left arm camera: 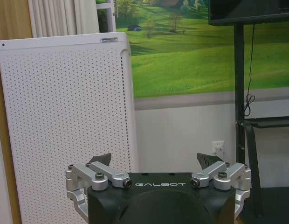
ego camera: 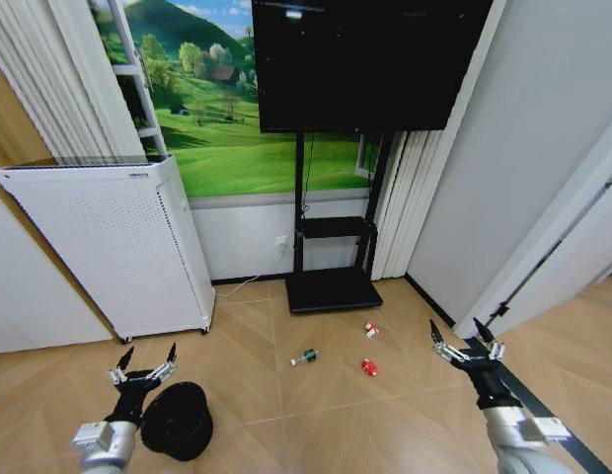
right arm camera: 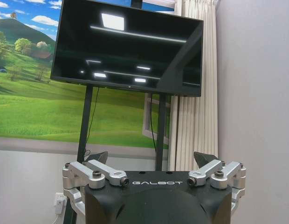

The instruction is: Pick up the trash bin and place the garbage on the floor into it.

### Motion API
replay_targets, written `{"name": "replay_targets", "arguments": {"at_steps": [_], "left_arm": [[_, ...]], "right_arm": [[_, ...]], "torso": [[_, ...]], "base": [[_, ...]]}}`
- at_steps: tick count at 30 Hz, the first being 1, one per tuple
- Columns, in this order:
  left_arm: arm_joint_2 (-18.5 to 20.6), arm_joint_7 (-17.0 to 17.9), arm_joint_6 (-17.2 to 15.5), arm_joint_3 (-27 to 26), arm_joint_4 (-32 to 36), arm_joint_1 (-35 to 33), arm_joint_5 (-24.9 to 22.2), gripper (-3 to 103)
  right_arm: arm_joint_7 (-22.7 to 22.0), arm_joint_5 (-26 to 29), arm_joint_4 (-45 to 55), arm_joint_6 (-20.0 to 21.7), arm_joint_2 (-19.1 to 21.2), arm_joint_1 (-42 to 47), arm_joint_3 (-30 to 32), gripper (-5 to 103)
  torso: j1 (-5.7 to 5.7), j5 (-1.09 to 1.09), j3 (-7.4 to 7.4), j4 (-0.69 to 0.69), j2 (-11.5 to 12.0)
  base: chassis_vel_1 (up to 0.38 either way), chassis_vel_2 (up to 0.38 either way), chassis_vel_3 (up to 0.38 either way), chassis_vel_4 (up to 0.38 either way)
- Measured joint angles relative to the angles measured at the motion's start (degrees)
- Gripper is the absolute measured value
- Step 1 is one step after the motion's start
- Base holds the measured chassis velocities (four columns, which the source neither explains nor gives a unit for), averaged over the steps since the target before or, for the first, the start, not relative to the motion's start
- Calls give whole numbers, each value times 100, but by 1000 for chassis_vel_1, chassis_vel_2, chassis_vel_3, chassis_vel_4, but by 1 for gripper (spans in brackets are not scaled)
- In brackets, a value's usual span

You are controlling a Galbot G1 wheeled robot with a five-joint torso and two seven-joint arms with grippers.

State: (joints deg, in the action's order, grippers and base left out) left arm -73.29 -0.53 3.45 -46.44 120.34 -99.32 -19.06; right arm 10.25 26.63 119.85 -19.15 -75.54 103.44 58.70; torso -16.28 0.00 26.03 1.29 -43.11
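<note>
The trash bin point(ego camera: 178, 421), small, black and round, stands on the wood floor at the lower left. My left gripper point(ego camera: 148, 355) hovers open high up and to the left of it, empty; in the left wrist view that gripper point(left arm camera: 156, 161) faces the wall. The garbage lies mid-floor: a clear little bottle with a green label point(ego camera: 304, 356), a red-and-white packet point(ego camera: 370, 329) and a red can-like piece point(ego camera: 369, 367). To the right of the litter my right gripper point(ego camera: 455, 334) is open and holds nothing. In the right wrist view it point(right arm camera: 153, 158) points at the TV.
A tall white perforated appliance point(ego camera: 118, 247) stands against the left wall, close behind the bin. A TV on a black stand point(ego camera: 331, 289) sits at the back wall beyond the litter. A white wall and door edge point(ego camera: 543, 247) close off the right side.
</note>
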Motion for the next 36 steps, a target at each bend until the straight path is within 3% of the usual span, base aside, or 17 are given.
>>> {"name": "replay_targets", "arguments": {"at_steps": [16,36], "left_arm": [[82,162,-117,42,106,37,-9,100],[107,402,-251,161,147,86,-71,100]], "right_arm": [[-71,-94,40,-42,-11,-1,12,100],[15,-37,-45,-191,-27,-18,-11,100]], "torso": [[-13,1,5,0,4],[-4,-1,0,0,6]], "base": [[-142,132,158,-123],[13,-9,-11,10]]}}
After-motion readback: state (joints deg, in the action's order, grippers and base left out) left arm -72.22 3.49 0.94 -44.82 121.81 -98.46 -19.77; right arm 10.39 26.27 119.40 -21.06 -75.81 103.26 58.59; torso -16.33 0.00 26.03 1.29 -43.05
